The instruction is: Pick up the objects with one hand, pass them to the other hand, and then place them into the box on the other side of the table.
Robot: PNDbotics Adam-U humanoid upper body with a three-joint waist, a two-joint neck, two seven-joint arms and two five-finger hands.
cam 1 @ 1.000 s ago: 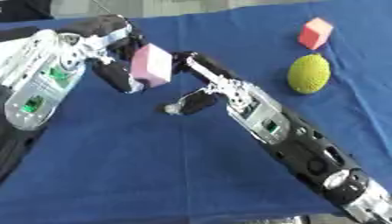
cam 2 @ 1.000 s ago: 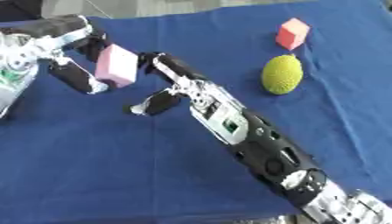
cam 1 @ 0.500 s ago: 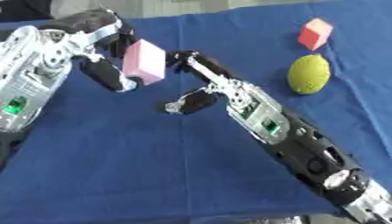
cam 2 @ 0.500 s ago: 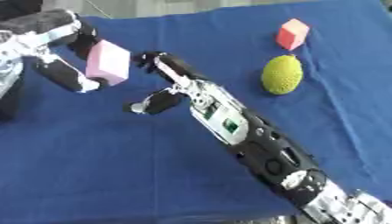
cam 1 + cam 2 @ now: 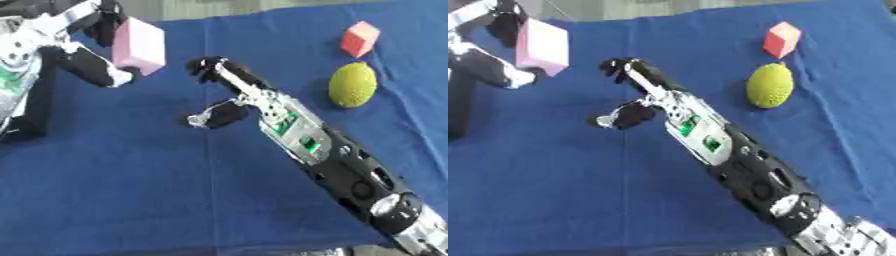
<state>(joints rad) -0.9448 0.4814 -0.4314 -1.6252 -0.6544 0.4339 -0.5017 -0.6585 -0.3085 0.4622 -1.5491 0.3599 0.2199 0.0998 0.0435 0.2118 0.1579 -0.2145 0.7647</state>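
Left hand (image 5: 92, 60): far left of the scene, raised over the blue tablecloth (image 5: 157, 190), thumb below and fingers above pinching a pink block (image 5: 138, 46), which is clear of the cloth and tilted. Right hand (image 5: 223, 92): centre of the table, at the end of a black arm entering from the near right corner, fingers extended toward the far left, thumb spread out to the side, holding nothing; apart from the pink block. Yellow-green textured fruit, lemon-like (image 5: 353, 85): lying on the cloth at the right, well apart from both hands. Red-orange cube (image 5: 360, 39): on the cloth just beyond the fruit, far right.
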